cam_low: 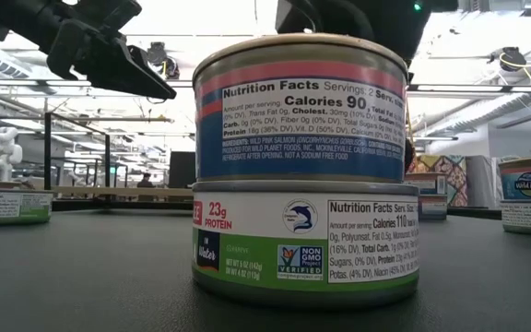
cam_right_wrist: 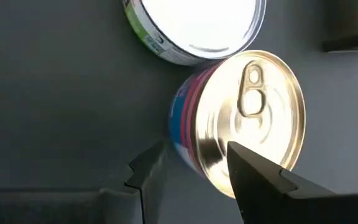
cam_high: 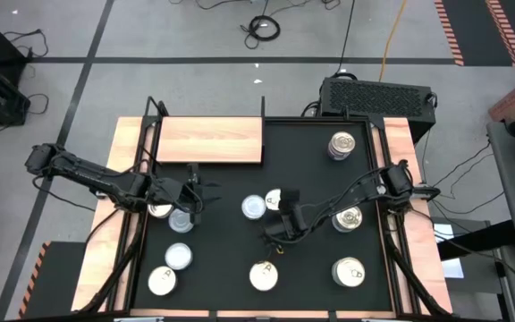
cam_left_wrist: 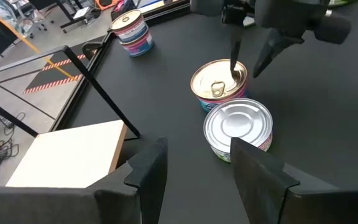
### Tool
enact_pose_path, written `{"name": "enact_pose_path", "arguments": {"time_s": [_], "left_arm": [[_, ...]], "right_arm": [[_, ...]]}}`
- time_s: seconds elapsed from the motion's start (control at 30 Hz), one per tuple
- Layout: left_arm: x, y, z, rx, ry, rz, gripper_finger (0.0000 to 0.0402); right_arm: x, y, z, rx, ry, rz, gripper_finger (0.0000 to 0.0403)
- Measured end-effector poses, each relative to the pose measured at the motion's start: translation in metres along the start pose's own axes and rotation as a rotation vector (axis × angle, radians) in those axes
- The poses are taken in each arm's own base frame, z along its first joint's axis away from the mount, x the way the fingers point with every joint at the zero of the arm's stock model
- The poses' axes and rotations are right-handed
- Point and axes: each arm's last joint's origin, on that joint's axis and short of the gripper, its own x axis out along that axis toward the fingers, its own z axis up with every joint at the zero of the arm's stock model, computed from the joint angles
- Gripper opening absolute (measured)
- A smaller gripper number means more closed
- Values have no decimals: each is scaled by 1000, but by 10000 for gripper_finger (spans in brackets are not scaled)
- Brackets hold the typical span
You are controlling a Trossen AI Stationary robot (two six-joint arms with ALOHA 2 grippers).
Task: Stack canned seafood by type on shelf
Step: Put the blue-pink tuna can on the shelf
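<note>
While spread wide, right tool (cam_high: 284, 204) straddling gold-lidded tin (cam_right_wrist: 247, 118), beside silver tin (cam_left_wrist: 237, 126).

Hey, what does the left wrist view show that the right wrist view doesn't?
Only the left wrist view shows a far blue-and-pink labelled can and the right gripper open over the middle cans. Only the right wrist view shows that gripper's own fingers close up, spread beside the gold lid. Both show the gold pull-tab can beside the plain silver-lidded can on the black mat.
</note>
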Motion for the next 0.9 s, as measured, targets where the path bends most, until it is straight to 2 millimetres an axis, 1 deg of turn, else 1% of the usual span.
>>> {"name": "enact_pose_path", "arguments": {"time_s": [0.17,0.33,0.5,0.7,0.9], "left_arm": [[0,0,0,0,0,-1,176],[0,0,0,0,0,-2,176],[0,0,0,0,0,-3,176],[0,0,0,-8,0,-3,176],[0,0,0,-9,1,-3,176]], "right_arm": [[-1,8,-7,-34,-41,-65,149],[0,12,-10,-39,-54,-69,119],[5,15,-14,-36,-84,-79,79],[6,16,-15,-51,-96,-81,13],[6,16,-14,-75,-95,-80,2]]}}
